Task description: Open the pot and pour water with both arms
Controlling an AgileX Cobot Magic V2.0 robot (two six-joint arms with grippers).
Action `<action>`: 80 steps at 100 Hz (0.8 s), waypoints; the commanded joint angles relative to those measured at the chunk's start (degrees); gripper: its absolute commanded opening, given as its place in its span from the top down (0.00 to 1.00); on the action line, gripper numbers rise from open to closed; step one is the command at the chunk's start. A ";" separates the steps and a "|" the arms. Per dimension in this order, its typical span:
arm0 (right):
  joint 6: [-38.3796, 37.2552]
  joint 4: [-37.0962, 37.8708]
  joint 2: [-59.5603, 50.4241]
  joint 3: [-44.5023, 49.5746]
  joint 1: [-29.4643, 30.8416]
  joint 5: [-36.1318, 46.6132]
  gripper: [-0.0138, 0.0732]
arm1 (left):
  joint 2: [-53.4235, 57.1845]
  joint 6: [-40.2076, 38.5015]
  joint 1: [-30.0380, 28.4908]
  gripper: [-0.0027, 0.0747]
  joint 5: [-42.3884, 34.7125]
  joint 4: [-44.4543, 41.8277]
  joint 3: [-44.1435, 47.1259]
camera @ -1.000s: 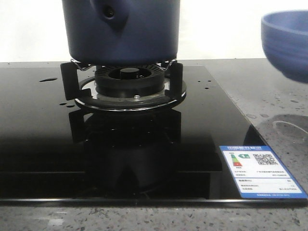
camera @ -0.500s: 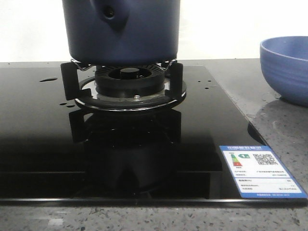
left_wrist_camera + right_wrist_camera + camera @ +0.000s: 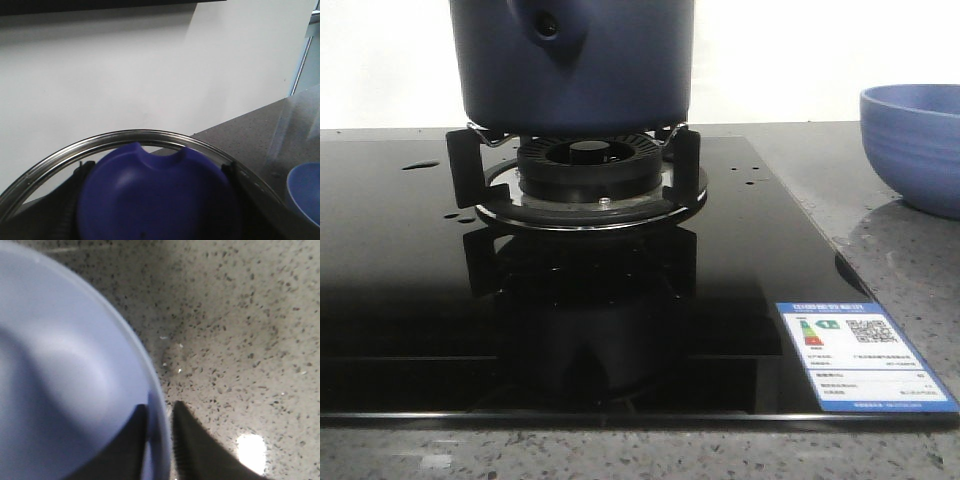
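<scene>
Navy-blue matte pot (image 3: 575, 65) sits on the black burner stand (image 3: 582, 180); right gripper (image 3: 160, 440) pinches the lighter blue ribbed bowl's (image 3: 65, 370) rim, apparently thinly, so it could slip and tip; left jaws straddle the pot's lid knob.

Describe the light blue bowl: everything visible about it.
The bowl is a lighter blue than the pot, round, with faint ribbing on its outer wall and a smooth matte inside. It sits upright on the speckled grey countertop, to the right of the black glass hob, partly cut off by the front view's edge. In the right wrist view the right gripper straddles its rim, one dark finger inside and one outside. No water can be made out inside it.
</scene>
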State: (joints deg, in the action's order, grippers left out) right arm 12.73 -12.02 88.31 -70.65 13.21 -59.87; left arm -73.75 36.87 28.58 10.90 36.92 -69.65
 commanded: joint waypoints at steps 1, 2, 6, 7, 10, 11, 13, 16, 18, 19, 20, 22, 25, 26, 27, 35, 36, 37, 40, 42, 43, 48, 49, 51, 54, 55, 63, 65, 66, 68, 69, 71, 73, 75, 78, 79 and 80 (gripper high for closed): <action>0.34 -0.41 -2.27 -1.28 0.19 0.78 0.40 | 1.43 0.04 0.92 0.48 -4.73 1.35 -2.13; 0.34 -0.41 -2.60 -1.28 0.19 0.78 0.37 | 1.43 0.04 1.00 0.48 -4.73 1.35 -2.13; 0.34 -0.41 -3.05 -1.40 0.19 0.78 0.31 | 1.43 0.04 1.61 0.48 -4.73 1.35 -2.13; 0.34 -0.56 -3.37 -1.51 0.19 0.78 0.29 | 1.25 0.04 1.72 0.48 -4.73 1.35 -2.13; 0.34 -0.56 -3.88 -1.84 0.19 0.78 0.27 | 1.15 0.16 2.26 0.48 -4.84 1.35 -2.13; 0.34 -0.56 -4.00 -1.84 0.19 0.78 0.27 | 1.17 0.16 2.40 0.48 -4.95 1.35 -2.13; 0.34 -0.56 -4.69 -2.34 0.19 0.61 0.27 | 1.02 0.42 2.78 0.48 -5.12 1.35 -2.13; 0.34 -0.69 -5.41 -2.78 0.19 0.63 0.27 | 0.79 0.44 3.26 0.48 -5.41 1.35 -2.13; 0.34 -1.05 -5.98 -3.18 0.19 0.63 0.27 | 0.45 0.44 3.55 0.48 -5.51 1.35 -2.13; 0.34 -1.18 -6.19 -3.32 0.19 0.63 0.27 | 0.30 0.44 3.69 0.48 -5.64 1.35 -2.13; 0.34 -1.18 -6.38 -3.45 0.19 0.63 0.27 | 0.28 0.44 3.70 0.48 -5.66 1.35 -2.13; 0.34 -1.33 -7.00 -3.98 0.19 0.63 0.27 | -0.12 0.44 3.97 0.48 -5.82 1.35 -2.13; 0.34 -1.44 -8.11 -4.46 0.19 0.63 0.27 | -0.58 0.44 4.10 0.48 -5.82 1.35 -2.13; 0.34 -1.45 -8.35 -4.58 0.19 0.52 0.27 | -0.74 0.44 4.31 0.48 -5.93 1.35 -2.13; 0.34 -1.60 -8.84 -4.71 0.19 0.58 0.27 | -0.76 0.44 4.27 0.48 -5.93 1.35 -2.13; 0.34 -2.04 -11.49 -5.42 0.19 0.58 0.27 | -2.26 0.44 4.70 0.48 -6.01 1.35 -2.13; 0.34 -2.04 -11.74 -5.42 0.19 0.58 0.27 | -2.42 0.44 4.70 0.48 -6.01 1.35 -2.13; 0.34 -2.04 -12.20 -5.42 0.19 0.58 0.27 | -2.58 0.44 4.70 0.48 -6.01 1.35 -2.13; 0.34 -2.04 -13.07 -5.42 0.19 0.58 0.27 | -3.18 0.44 4.73 0.48 -6.22 1.45 -2.13; 0.34 -2.04 -13.71 -5.42 0.19 0.58 0.27 | -3.66 0.44 4.73 0.48 -6.58 1.42 -2.13; 0.34 -2.04 -13.90 -5.42 0.19 0.58 0.27 | -3.79 0.44 4.73 0.48 -6.69 1.42 -2.13; 0.34 -2.04 -15.33 -5.42 0.19 0.58 0.27 | -4.78 0.44 4.73 0.48 -7.54 1.42 -2.13; 0.34 -2.04 -15.50 -5.42 0.19 0.58 0.27 | -4.90 0.44 4.73 0.48 -7.70 1.42 -2.13; 0.34 -2.13 -15.94 -5.42 0.19 0.58 0.27 | -5.26 0.44 4.73 0.48 -7.81 1.42 -2.13; 0.34 -2.39 -16.50 -5.42 0.19 0.58 0.27 | -5.77 0.44 4.73 0.48 -7.94 1.42 -2.13; 0.34 -2.46 -16.76 -5.42 0.19 0.58 0.27 | -5.79 0.44 4.73 0.48 -7.94 1.42 -2.13; 0.34 -3.08 -17.68 -5.42 0.19 0.58 0.27 | -6.64 0.44 5.11 0.48 -7.94 1.42 -2.13; 0.34 -3.08 -17.95 -5.42 0.19 0.58 0.27 | -6.96 0.44 5.19 0.48 -7.94 1.42 -2.13; 0.34 -3.08 -17.96 -5.42 0.19 0.58 0.27 | -7.10 0.44 5.37 0.48 -7.94 1.42 -2.13; 0.34 -3.18 -18.06 -5.42 0.19 0.58 0.27 | -7.26 0.44 5.48 0.48 -7.94 1.42 -2.13; 0.34 -3.18 -18.06 -5.42 0.19 0.58 0.27 | -7.28 0.44 5.65 0.48 -7.94 1.42 -2.13; 0.34 -3.33 -18.06 -5.42 0.19 0.58 0.27 | -7.52 0.44 5.81 0.48 -8.27 1.42 -2.13; 0.34 -3.48 -18.06 -5.42 0.19 0.58 0.27 | -7.53 0.44 5.99 0.48 -8.39 1.42 -2.13; 0.34 -3.75 -18.06 -5.42 0.19 0.58 0.27 | -7.77 0.44 6.10 0.48 -8.53 1.42 -2.13; 0.34 -3.86 -18.06 -5.42 0.19 0.49 0.27 | -7.93 0.44 6.35 0.48 -8.63 1.42 -2.13; 0.34 -3.86 -18.06 -5.42 0.19 0.49 0.27 | -8.03 0.44 6.36 0.48 -8.78 1.42 -2.13; 0.34 -3.86 -18.06 -5.42 0.19 0.49 0.27 | -8.17 0.44 6.36 0.48 -8.88 1.42 -2.13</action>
State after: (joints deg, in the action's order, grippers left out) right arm 12.73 -14.54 71.86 -74.18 13.21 -61.35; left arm -83.55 37.28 34.09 7.86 37.26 -69.65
